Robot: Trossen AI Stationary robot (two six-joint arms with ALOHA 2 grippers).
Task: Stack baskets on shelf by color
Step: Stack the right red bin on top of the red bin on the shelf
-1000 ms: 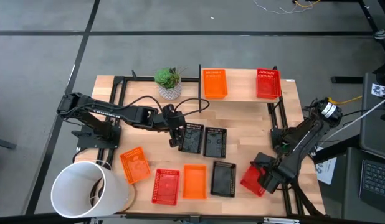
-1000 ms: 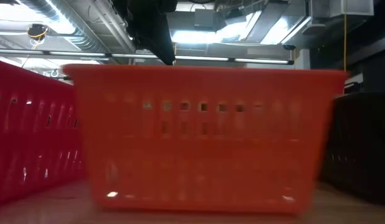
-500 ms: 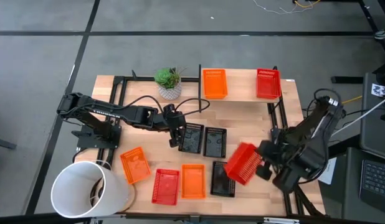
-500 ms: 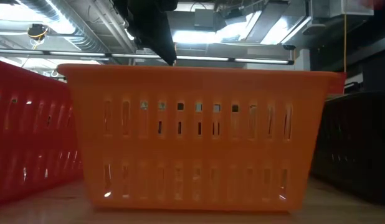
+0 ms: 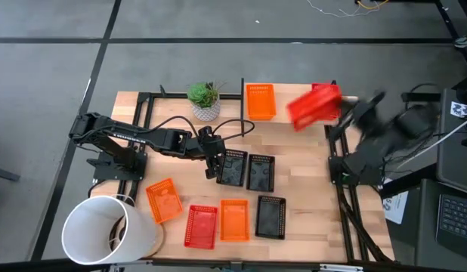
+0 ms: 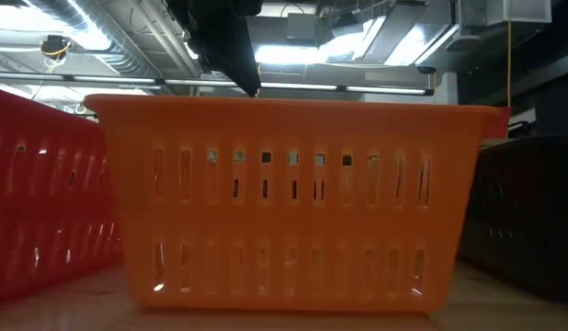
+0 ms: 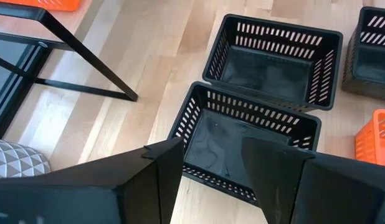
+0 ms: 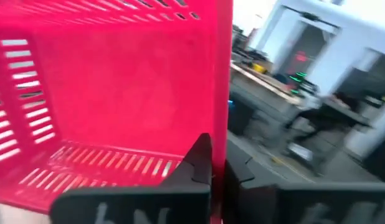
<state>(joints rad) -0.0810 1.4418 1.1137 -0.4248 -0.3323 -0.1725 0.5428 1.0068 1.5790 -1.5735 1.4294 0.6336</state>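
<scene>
While the right gripper [image 8: 217, 171] stays pinched together on the rim of a red basket [image 5: 314, 106], that basket hangs tilted in the air just above the shelf's [image 5: 294, 109] right end. An orange basket [image 5: 260, 101] sits empty at the shelf's left end. In front of the shelf, the left gripper [image 7: 211, 165], fingers apart, hovers over an empty black basket [image 7: 245, 146], with a second black basket [image 7: 276, 59] just beside it.

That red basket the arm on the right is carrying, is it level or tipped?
Tipped. The red basket hangs slanted in the air beside the shelf, and the right gripper pinches one wall, with the basket's floor seen side-on.
</scene>
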